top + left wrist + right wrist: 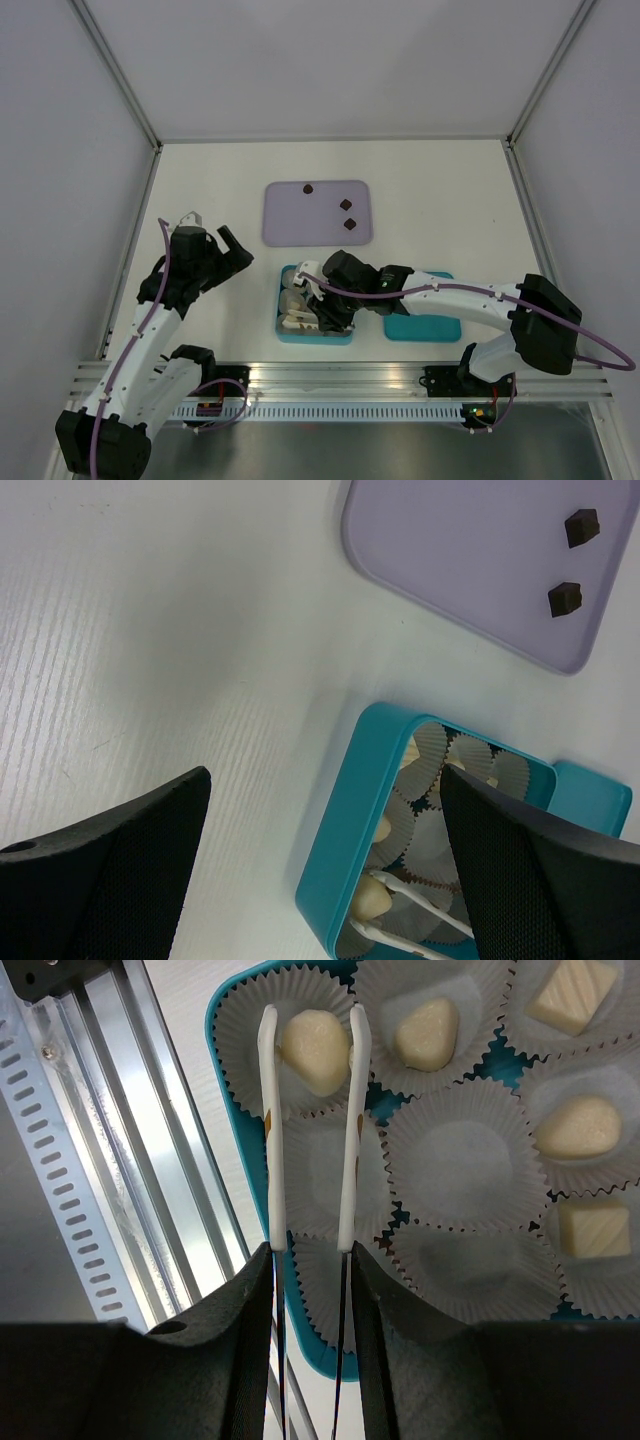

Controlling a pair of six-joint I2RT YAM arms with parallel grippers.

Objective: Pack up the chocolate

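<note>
While the packing stands part done, we enter the items as follows.

Right gripper (pixel 311 1255): jaws closed narrowly on the white tweezers (pixel 272 1140), whose two arms run straight out ahead. We judge the tool is there because each piece is too small for the jaws themselves.

Cream chocolate (pixel 312 1052): sits in the corner paper cup (pixel 240 1020) of the teal box (pixel 315 340), between the tweezer tips. Both tips lie at its flanks; we cannot tell whether it is gripped or merely flanked. It is a rounded lump, with its long axis roughly along the tweezer arms and leaning slightly off them.

Other cream pieces (pixel 427 1032): four, one to a cup, each lying flat. Empty cups (pixel 465 1160) sit among them, open for what is left.

Dark pieces (pixel 346 204): three, apart from one another on the lavender tray (pixel 290 215) beyond the box, presumably staged for pickup. They are blocky and too small for us to read an axis.

Lid (pixel 425 325): flat on the bench (pixel 420 170) just right of the box, leaving the cups reachable.

Left gripper (pixel 212 228): jaws spread wide and holding nothing, left of the box. We judge it is parked clear of the right arm.
</note>
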